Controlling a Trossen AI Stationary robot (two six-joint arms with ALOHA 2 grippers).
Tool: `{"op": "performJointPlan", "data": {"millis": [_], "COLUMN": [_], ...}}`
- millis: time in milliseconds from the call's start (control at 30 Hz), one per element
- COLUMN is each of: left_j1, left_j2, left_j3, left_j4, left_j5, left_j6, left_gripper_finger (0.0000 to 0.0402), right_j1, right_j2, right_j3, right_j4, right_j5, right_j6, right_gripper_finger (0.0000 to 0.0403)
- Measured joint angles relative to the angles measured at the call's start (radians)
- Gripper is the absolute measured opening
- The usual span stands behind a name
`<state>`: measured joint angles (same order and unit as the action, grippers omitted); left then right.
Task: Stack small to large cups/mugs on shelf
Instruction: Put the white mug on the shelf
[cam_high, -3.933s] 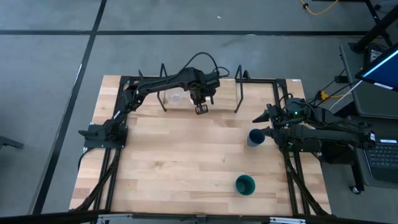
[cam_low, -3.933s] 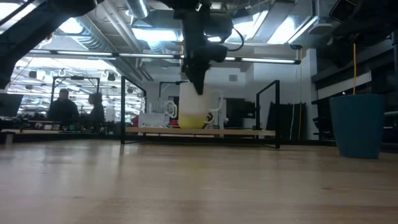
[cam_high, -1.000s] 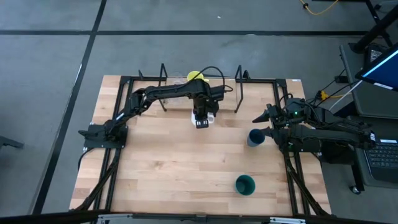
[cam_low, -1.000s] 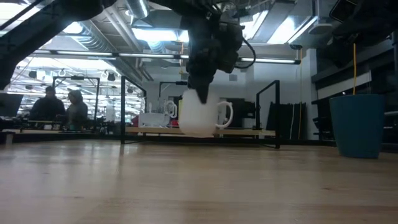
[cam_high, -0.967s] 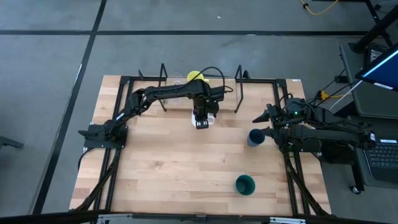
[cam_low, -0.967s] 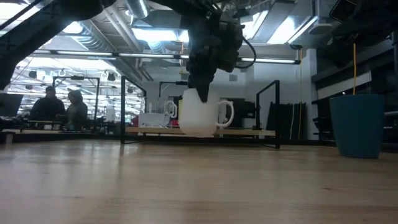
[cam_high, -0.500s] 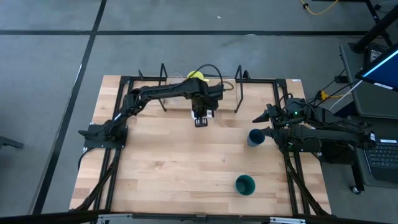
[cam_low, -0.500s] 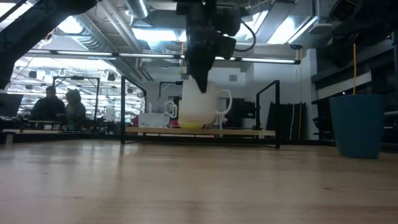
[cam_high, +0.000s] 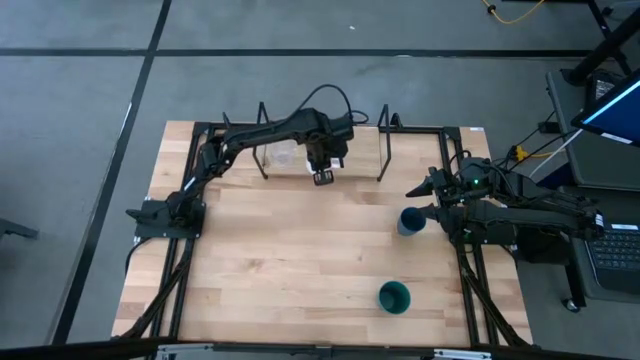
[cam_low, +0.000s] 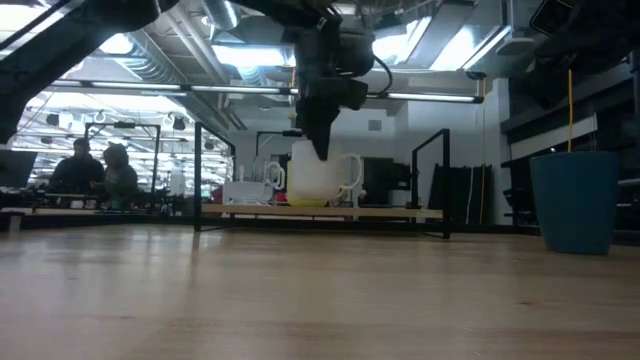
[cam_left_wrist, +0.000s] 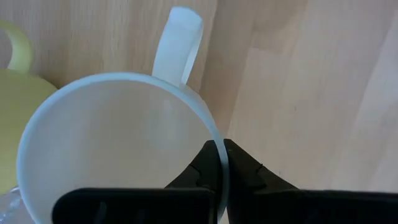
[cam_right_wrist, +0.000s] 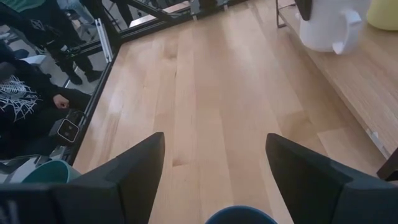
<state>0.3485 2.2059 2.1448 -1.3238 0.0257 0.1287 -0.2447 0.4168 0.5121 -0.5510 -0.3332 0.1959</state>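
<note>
My left gripper (cam_high: 323, 173) reaches over the shelf (cam_high: 360, 163) at the table's far edge and is shut on the white mug (cam_low: 320, 178). The yellow mug (cam_left_wrist: 13, 93) stands right beside it on the shelf board (cam_low: 400, 212), and a clear glass cup (cam_high: 283, 155) stands farther left on it. The arm hides the yellow mug from above. My right gripper (cam_high: 420, 198) waits open at the right edge, just past the dark blue cup (cam_high: 411, 221). The dark green cup (cam_high: 394, 296) stands on its base near the front right. My left gripper pinches the white mug's rim (cam_left_wrist: 214, 146) with one finger inside the cup and one outside, a quarter turn round from the handle (cam_left_wrist: 177, 43). The fingers come from above, pointing down. The mug hangs upright with its base at the shelf board; whether it rests there, I cannot tell.
Black wire frames (cam_low: 432, 180) stand upright at both shelf ends. The blue cup (cam_low: 575, 200) looms at the right in the low view. Bare tabletop (cam_right_wrist: 211, 93) lies between the shelf and the two cups. People (cam_right_wrist: 25, 87) show beyond the table's edge.
My left gripper carried the white mug from over the table in front of the shelf up and toward the far edge, then down at the shelf board beside the yellow mug. The mug went from slightly tilted to upright. The gripper stayed shut on the rim.
</note>
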Motion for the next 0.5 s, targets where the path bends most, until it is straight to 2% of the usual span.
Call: {"op": "performJointPlan", "data": {"millis": [367, 500], "left_j1": [0.026, 0.024], "left_j2": [0.010, 0.010], "left_j3": [0.000, 0.000], "left_j4": [0.031, 0.042], "left_j5": [-0.008, -0.008], "left_j6": [0.013, 0.013], "left_gripper_finger": [0.0001, 0.0023], "right_j1": [0.000, 0.000], "right_j2": [0.000, 0.000], "right_j3": [0.000, 0.000], "right_j4": [0.000, 0.000], "right_j5": [0.000, 0.000], "right_j6": [-0.002, -0.003], "right_gripper_finger": [0.0282, 0.0282]}}
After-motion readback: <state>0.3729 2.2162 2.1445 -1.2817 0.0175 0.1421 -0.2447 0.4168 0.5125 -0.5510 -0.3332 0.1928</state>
